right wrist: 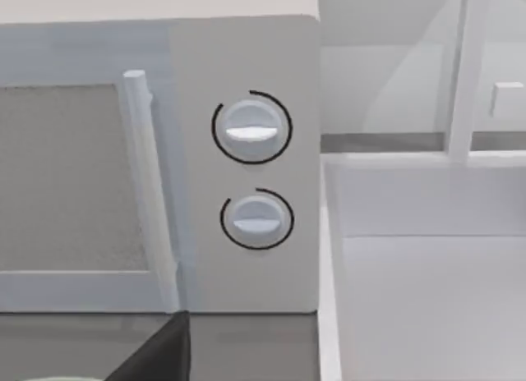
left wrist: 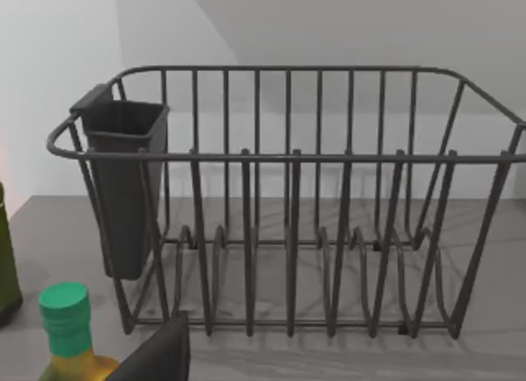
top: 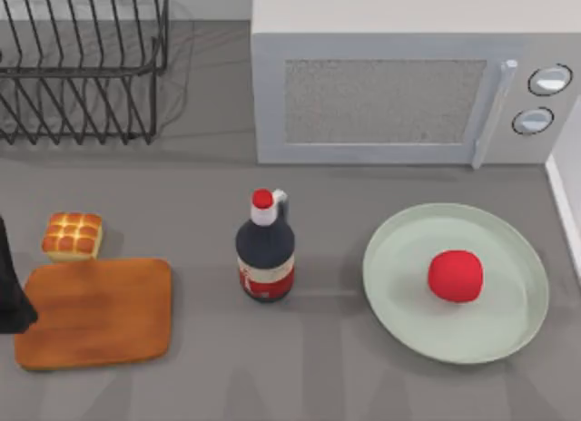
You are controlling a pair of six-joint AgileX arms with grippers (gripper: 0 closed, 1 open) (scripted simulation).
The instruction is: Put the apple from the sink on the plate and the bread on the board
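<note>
The bread (top: 72, 236) is seen at the left of the worktop (top: 327, 367), just behind the board (top: 95, 312) and not on it. A thin gap, or maybe a touch, is seen between the bun and the board's back edge; which one cannot be told. The board is laid flat with its long side running left to right. A dark part of the left arm (top: 11, 289) is seen at the far left edge, just beside the board's left end. The bread is a little behind and to the right of it, so the left arm is judged to be much the nearer one for this job. Only a short move forward onto the board is needed. The bun is square, so no long side has to be matched.

Whether the left jaws are open or shut cannot be told. A wire dish rack (left wrist: 288, 200) and a green-capped bottle (left wrist: 70, 332) are faced by the left wrist camera.

In the middle a dark bottle (top: 265, 253) with a red cap is stood upright, well apart from the bread.

At the right, the apple (top: 455, 276) is already laid on the plate (top: 399, 285), so that half looks done. The microwave (right wrist: 246, 167) and the sink (right wrist: 427, 291) are faced by the right wrist camera. The right jaws' state cannot be told.
</note>
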